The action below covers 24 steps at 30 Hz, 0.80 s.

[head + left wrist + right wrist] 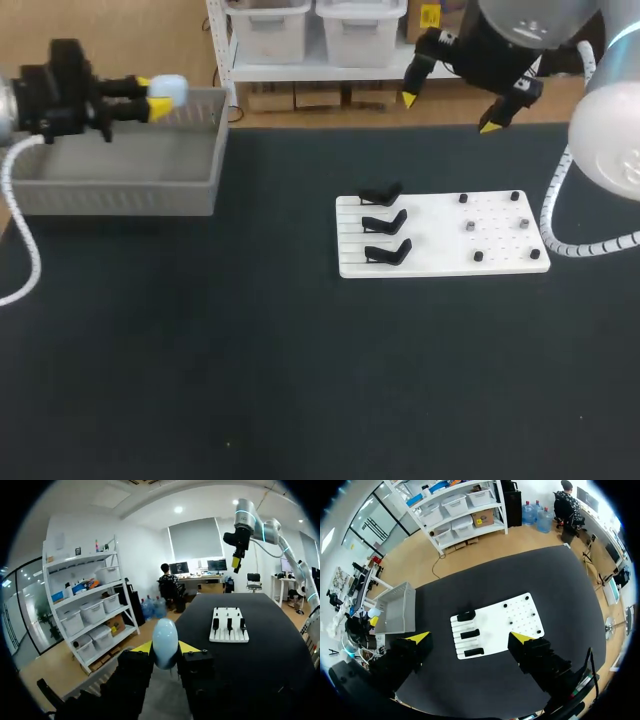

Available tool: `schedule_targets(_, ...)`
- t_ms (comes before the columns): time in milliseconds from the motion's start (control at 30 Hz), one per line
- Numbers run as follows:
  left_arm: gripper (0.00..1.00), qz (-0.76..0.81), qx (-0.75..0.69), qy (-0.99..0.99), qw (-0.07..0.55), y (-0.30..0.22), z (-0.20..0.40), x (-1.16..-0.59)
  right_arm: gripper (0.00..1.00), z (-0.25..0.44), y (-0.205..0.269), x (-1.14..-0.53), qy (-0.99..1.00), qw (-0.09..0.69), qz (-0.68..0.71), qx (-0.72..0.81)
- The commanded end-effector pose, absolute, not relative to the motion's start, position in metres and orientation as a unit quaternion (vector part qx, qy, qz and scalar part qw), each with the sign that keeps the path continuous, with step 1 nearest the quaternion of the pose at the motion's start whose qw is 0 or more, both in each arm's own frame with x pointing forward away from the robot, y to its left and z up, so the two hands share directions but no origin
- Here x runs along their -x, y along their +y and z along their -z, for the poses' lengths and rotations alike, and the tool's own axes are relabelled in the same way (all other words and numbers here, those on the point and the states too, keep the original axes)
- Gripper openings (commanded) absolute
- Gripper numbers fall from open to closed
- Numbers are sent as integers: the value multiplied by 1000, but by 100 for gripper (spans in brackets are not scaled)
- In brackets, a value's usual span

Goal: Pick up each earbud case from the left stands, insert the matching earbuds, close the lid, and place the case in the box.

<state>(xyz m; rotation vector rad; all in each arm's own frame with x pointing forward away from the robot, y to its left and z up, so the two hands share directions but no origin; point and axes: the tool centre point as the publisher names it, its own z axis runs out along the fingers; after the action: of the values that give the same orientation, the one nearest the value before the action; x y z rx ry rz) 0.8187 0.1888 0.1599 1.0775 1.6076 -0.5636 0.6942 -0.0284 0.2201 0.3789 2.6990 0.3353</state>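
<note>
A pale blue earbud case [172, 90] is held between the yellow tips of my left gripper [155, 95], which is shut on it above the far right corner of the grey box [120, 185]. In the left wrist view the case [165, 641] stands upright between the fingers of that gripper [165, 649]. The white board [440, 235] carries three black stands [385, 221] on its left side, all empty. My right gripper [448, 112] hangs open high beyond the board's far edge. From its wrist view it [470, 639] looks down on the board [495, 625] and the box [397, 610].
Small dark pegs [478, 257] dot the right half of the white board. The black table [250, 380] stretches wide in front of the board and the box. The box stands at the table's far left.
</note>
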Motion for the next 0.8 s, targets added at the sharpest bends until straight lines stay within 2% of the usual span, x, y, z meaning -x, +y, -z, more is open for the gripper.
schedule_targets(33, 0, 236, -444, 678, 536, 219, -154, -830, 100, -220, -29, -693, 963, 199, -120, -136)
schedule_targets(333, 0, 248, -475, 674, 509, 237, -129, -855, 100, -220, -29, -693, 963, 199, -120, -136)
schedule_targets(367, 18, 253, -474, 673, 509, 237, -127, -855, 100, -220, -29, -693, 963, 199, -120, -136)
schedule_targets(400, 63, 257, -472, 672, 509, 238, -125, -854, 100, -220, -29, -693, 963, 199, -120, -136)
schedule_targets(433, 100, 259, -472, 671, 510, 238, -124, -853, 100, -220, -29, -693, 963, 199, -120, -136)
schedule_targets(800, 100, 266, -474, 663, 514, 238, -126, -846, 100, -220, -29, -693, 963, 199, -120, -136)
